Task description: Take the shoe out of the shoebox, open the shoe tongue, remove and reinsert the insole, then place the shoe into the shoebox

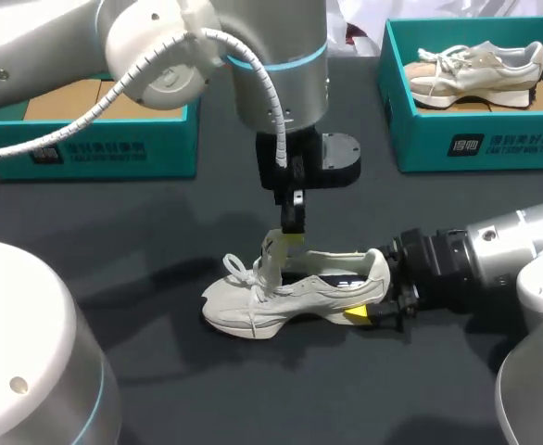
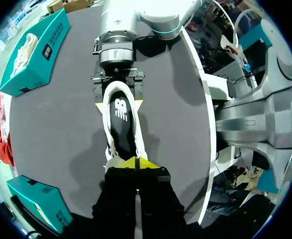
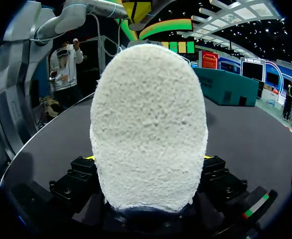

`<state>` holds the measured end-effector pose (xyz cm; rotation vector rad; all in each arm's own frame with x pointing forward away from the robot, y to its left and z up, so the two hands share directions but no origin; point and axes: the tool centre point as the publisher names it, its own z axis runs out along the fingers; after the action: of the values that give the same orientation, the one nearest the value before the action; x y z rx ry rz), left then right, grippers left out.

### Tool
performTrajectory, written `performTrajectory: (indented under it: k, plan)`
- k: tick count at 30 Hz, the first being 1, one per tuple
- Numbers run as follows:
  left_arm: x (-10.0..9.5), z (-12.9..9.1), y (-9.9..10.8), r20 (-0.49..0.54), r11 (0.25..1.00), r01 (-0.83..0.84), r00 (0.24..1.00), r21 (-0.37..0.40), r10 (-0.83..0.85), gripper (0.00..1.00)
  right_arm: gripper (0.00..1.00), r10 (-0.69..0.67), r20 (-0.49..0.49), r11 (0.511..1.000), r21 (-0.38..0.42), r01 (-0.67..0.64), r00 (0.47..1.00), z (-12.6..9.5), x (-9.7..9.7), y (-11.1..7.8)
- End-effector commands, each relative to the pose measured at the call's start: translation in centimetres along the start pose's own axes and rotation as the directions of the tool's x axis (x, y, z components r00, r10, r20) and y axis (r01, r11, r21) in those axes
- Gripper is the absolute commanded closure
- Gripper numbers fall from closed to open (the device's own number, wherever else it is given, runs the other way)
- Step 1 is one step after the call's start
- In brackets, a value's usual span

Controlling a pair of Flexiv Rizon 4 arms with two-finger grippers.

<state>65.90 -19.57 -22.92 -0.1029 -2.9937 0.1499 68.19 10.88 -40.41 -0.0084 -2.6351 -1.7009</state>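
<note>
Left arm (image 1: pixel 253 65): comes in from the far left corner and hangs straight down over the middle of the shoe.
Surface (image 1: pixel 114 241): dark, carrying both boxes and the shoe.
Right arm (image 1: pixel 512 250): lies low along the surface from the right, level with the heel.
Left box (image 1: pixel 95 148): teal, at the far left. What shows of its inside is bare cardboard, and the left arm hides part of it.
Right box (image 1: pixel 475 139): teal, at the far right, with a second shoe (image 1: pixel 475 69) lying in it.
Shoe (image 1: pixel 290 295): pale, upright on its sole in the middle of the surface, well apart from both boxes. Its long axis runs side to side, toe to my left, heel to my right.
Right tool (image 2: pixel 118 102): clamped on the heel, one yellow tip on each side.
Left tool (image 2: pixel 136 163): tips drawn together, seemingly pinching the top of the tongue.
Tongue (image 1: pixel 273 250): lifted up, away from the opening.
Insole (image 2: pixel 122 122): dark, flat inside the shoe, exposed between the two tools.
Coming move: probably lifting out the insole. The left tool is nearer, directly above the opening, but would first have to release the tongue.
</note>
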Motion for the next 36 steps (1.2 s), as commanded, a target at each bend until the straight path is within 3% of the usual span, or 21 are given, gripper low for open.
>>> performTrajectory:
  k: [1, 4, 14, 21, 23, 34, 36]
  plan:
    - [0.6, 2.2, -1.4, -0.009, 0.999, -0.044, 0.999, 0.013, 0.044, 1.0, 1.0, 0.001, 0.002, 1.0, 0.003, -0.001, 1.0, 0.2, 0.0, 0.0]
    - [-0.3, 3.5, -2.1, -0.021, 0.999, -0.019, 1.0, 0.038, 0.019, 1.0, 1.0, 0.001, 0.002, 1.0, 0.003, -0.001, 1.0, 0.2, 0.0, 0.0]
    - [-0.3, 3.5, -2.1, -0.021, 0.999, -0.019, 1.0, 0.038, 0.019, 1.0, 1.0, 0.001, 0.002, 1.0, 0.003, -0.001, 1.0, 0.2, 0.0, 0.0]
    - [-2.2, 7.7, -4.1, -0.042, 0.998, -0.033, 0.999, 0.056, 0.035, 1.0, 1.0, 0.001, 0.002, 1.0, 0.003, -0.001, 1.0, 0.2, 0.0, 0.0]
    - [-2.5, 8.0, -4.1, -0.052, 0.996, 0.008, 0.999, 0.089, -0.004, 1.0, 1.0, 0.001, 0.002, 1.0, 0.003, -0.001, 1.0, 0.2, 0.0, 0.0]
    - [-2.5, 8.0, -4.1, -0.052, 0.996, 0.008, 0.999, 0.089, -0.004, 1.0, 1.0, 0.001, 0.002, 1.0, 0.003, -0.001, 1.0, 0.2, 0.0, 0.0]
    - [-2.6, 8.9, -4.4, -0.057, 0.997, 0.006, 0.998, 0.076, -0.001, 1.0, 1.0, 0.001, 0.002, 1.0, 0.003, -0.001, 1.0, 0.2, 0.0, 0.0]
